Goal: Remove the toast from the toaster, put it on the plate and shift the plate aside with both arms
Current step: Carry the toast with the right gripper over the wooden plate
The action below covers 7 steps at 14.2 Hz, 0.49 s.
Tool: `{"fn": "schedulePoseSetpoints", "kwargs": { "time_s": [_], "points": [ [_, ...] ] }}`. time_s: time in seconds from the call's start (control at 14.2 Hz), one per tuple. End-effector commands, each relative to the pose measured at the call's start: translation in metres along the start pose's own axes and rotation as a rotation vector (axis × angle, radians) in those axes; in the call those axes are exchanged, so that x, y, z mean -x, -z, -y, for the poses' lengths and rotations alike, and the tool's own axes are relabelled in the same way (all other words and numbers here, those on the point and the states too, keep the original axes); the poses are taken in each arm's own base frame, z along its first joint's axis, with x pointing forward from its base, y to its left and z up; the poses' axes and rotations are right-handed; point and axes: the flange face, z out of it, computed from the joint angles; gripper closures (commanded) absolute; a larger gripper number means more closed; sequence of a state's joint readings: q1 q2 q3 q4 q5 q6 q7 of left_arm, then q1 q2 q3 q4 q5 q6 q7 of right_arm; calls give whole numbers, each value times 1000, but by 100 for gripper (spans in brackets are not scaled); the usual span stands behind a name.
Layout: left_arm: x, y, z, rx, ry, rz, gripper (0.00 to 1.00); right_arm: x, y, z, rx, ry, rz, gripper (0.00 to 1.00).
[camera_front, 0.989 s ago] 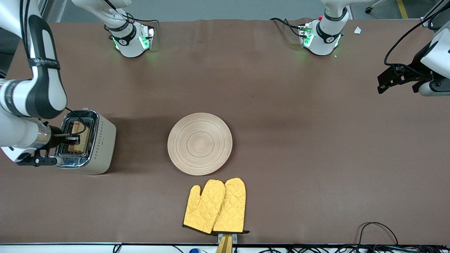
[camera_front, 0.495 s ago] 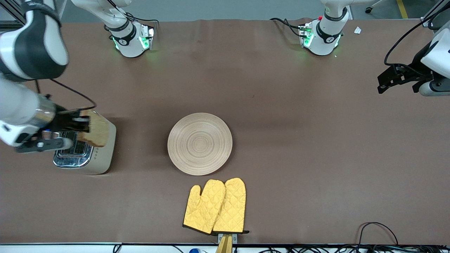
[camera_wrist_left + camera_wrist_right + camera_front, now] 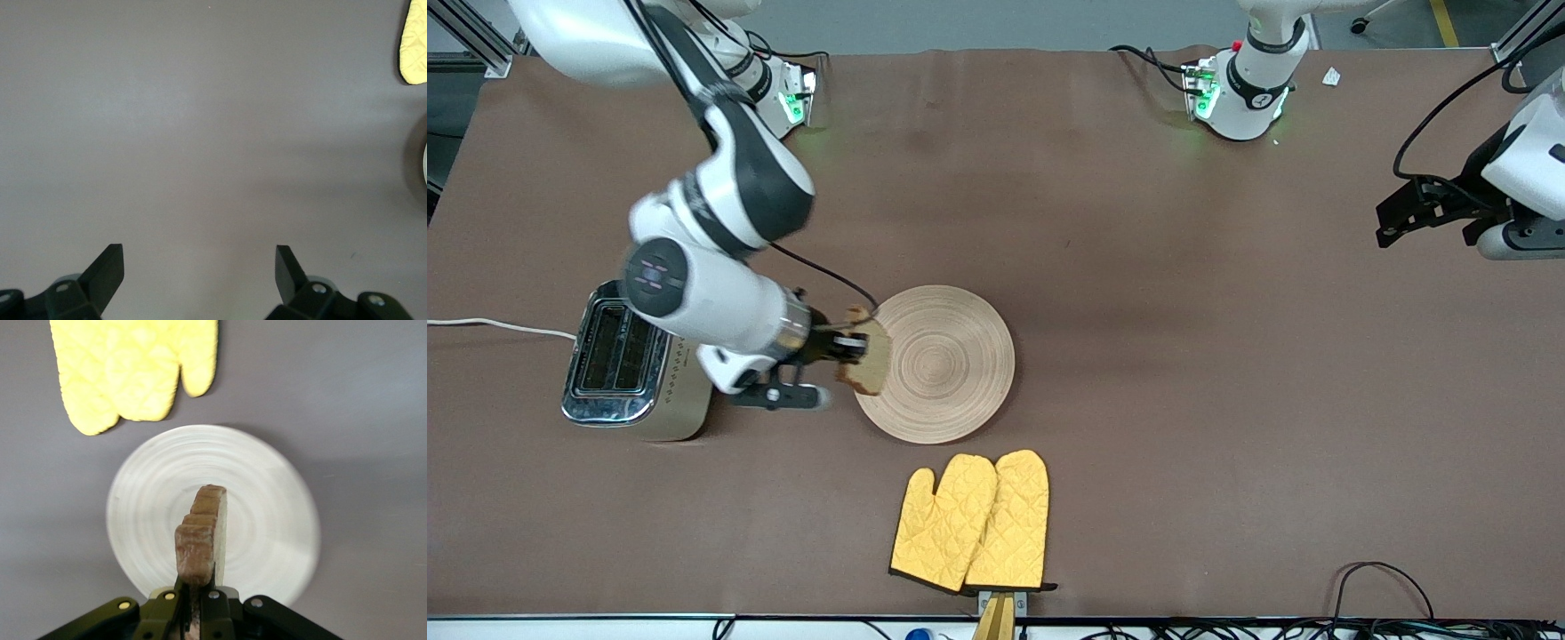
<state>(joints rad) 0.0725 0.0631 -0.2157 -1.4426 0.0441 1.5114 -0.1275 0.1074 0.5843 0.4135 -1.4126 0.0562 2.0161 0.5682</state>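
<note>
My right gripper (image 3: 852, 348) is shut on the toast (image 3: 870, 361), a tan slice with a dark crust, and holds it on edge over the rim of the plate (image 3: 947, 364) at the side toward the toaster. In the right wrist view the toast (image 3: 202, 540) stands upright between the jaws over the round beige wooden plate (image 3: 267, 513). My left gripper (image 3: 1392, 222) is open and empty, up in the air over bare table at the left arm's end; its fingertips (image 3: 110, 263) stand wide apart over brown table.
A chrome and cream toaster (image 3: 630, 364) stands at the right arm's end, its slots empty. A pair of yellow oven mitts (image 3: 974, 522) lies nearer to the front camera than the plate, and shows in the right wrist view (image 3: 130, 367). Cables lie along the front edge.
My right gripper lifted the toast out of the toaster slot and carried it across to the plate's rim. The left arm shifted only slightly.
</note>
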Motion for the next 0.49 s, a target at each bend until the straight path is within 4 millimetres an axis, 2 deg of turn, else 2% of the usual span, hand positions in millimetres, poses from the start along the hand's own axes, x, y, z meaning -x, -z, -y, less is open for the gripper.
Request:
{"fn": "schedulePoseSetpoints", "kwargs": {
  "time_s": [0.0, 0.07, 0.14, 0.21, 0.28, 0.35, 0.42],
  "points": [
    [-4, 1, 0, 15, 0, -3, 0, 3, -29, 29, -91, -103, -4, 93],
    [-5, -1, 0, 19, -6, -2, 0, 5, -42, 36, -111, -124, -16, 89],
    [-6, -3, 0, 19, -12, 0, 0, 8, -48, 41, -127, -141, -32, 78],
    [-8, -4, 0, 20, -12, -3, 0, 10, -55, 40, -129, -154, -33, 61],
    [-9, -5, -2, 22, -17, 0, 0, 10, -58, 39, -128, -167, -29, 20],
    [-13, -12, -5, 26, -23, 5, 0, 10, -58, 37, -121, -169, -23, 0],
    [-14, -14, -7, 41, -24, 6, 0, 8, -55, 34, -122, -171, -27, 0]
  ]
}}
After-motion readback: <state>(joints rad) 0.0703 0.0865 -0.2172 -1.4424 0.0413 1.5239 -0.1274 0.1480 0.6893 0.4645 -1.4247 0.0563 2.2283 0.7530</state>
